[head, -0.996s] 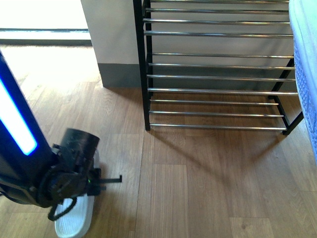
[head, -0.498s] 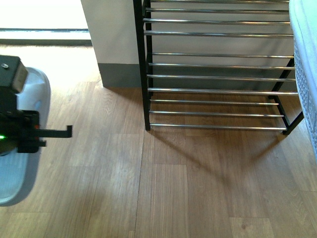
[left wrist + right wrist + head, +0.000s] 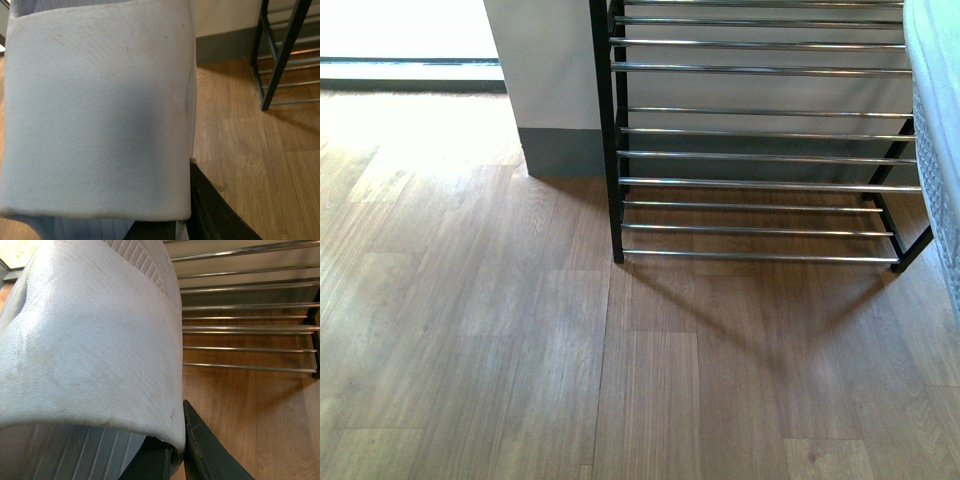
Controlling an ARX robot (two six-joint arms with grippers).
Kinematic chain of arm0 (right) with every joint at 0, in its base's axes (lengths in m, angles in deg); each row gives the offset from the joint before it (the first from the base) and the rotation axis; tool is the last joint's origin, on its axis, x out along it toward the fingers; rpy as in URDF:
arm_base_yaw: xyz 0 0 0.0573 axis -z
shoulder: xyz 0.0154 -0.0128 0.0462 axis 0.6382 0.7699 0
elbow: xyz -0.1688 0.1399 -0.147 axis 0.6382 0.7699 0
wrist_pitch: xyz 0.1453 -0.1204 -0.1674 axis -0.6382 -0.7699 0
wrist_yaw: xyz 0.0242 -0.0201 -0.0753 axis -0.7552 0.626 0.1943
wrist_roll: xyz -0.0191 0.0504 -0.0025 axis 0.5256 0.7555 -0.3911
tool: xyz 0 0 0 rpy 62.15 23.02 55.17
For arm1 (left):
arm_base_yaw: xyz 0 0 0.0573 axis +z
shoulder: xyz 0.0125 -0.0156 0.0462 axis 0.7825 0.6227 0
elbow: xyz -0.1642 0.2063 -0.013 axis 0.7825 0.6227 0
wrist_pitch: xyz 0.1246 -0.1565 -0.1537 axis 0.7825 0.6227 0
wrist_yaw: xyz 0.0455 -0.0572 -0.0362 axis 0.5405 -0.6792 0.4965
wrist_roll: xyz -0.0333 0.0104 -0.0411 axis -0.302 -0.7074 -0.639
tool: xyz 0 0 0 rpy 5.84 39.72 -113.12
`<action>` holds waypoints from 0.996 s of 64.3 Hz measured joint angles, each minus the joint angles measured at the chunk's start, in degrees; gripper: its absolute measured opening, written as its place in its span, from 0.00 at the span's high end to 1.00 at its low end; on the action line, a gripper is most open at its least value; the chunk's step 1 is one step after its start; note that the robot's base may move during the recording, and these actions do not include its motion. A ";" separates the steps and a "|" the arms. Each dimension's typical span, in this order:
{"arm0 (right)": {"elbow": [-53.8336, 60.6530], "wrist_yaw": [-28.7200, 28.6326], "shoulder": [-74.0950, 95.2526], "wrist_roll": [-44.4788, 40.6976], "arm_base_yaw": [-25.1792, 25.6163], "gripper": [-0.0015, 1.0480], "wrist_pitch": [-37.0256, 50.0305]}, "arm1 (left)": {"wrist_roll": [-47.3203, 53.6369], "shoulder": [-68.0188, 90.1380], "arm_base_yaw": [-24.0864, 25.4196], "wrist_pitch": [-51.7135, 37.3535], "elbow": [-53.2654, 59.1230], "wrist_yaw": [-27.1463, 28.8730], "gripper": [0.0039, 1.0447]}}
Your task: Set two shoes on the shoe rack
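- Black-framed shoe rack w/ thin silver rods (image 3: 760,183): stands far right in the front view, against the wall. Every tier in view is bare, so 0 of 2 shoes are placed.
- Left gripper (image 3: 182,224): clamped on the strap edge of the 1st light-blue rubber slide (image 3: 100,110), which looks lifted off the wooden floor (image 3: 520,350). Rack well apart from it.
- Right gripper (image 3: 177,457): likewise pinched on the 2nd light-blue rubber slide (image 3: 90,340), near the rack's front.
- Left to do, by my judgement: carry both over, set each on a tier, release.
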 joint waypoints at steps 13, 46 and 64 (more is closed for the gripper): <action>0.00 0.00 0.00 0.00 0.00 0.98 0.00 | 0.48 -0.72 -0.09 0.33 0.31 0.20 0.98; 0.00 0.24 0.07 0.02 0.02 0.98 0.00 | 0.70 -0.74 -0.13 0.31 0.37 0.13 0.98; 0.11 0.02 0.04 0.00 0.00 0.98 0.00 | 0.72 -0.70 -0.13 0.33 0.46 0.22 0.98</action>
